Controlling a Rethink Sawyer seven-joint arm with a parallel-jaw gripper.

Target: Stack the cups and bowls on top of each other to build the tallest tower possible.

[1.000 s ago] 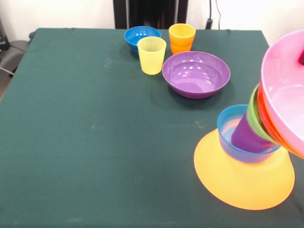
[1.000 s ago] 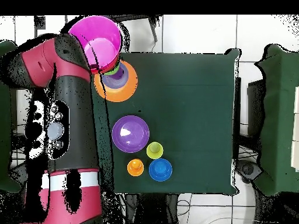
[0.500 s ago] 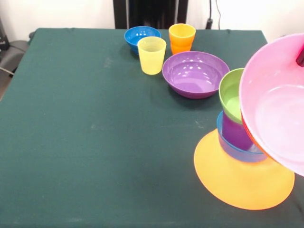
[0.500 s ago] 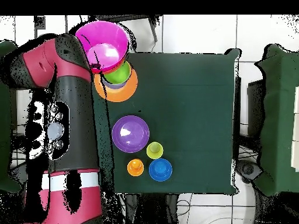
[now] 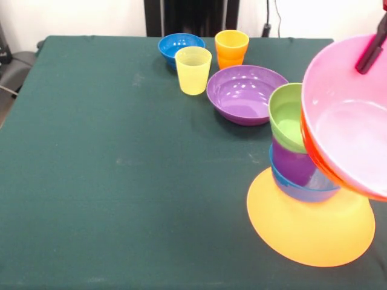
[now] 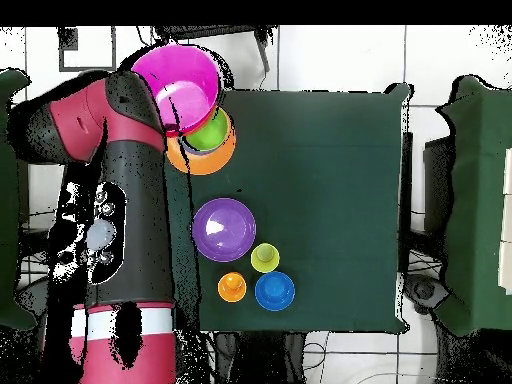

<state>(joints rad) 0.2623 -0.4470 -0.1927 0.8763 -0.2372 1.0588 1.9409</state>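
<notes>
My claw: only a dark tip (image 5: 370,51) shows at the front view's upper right, at the far rim of the large pink bowl; whether it is released, clenched or grasping that rim, I cannot tell.
Large translucent pink plastic bowl (image 5: 351,127): right under my claw, tipped steeply so its hollow faces the camera, with an orange-red rim (image 5: 314,158) showing beneath its lower edge.
Small green plastic bowl (image 5: 289,118): just beside the pink bowl, on the side away from my claw, also tilted.
Purple plastic cup (image 5: 293,166): directly under the green bowl, sitting in the small light blue bowl (image 5: 296,188).
Big yellow-orange plastic bowl (image 5: 308,226): upside down on the dark green table (image 5: 121,169), lowest of all below my claw, carrying the leaning tower.
Medium purple plastic bowl (image 5: 248,93): upright on the table, apart from the tower and below my claw's height.
Yellow plastic cup (image 5: 193,70): upright, just beside the purple bowl, farther from my claw.
Orange plastic cup (image 5: 231,48): upright, near the yellow cup.
Dark blue plastic bowl (image 5: 179,47): touching or nearly touching the yellow cup, farthest from my claw.
My arm (image 6: 125,200): red and black, alongside the table's edge in the overhead view.
</notes>
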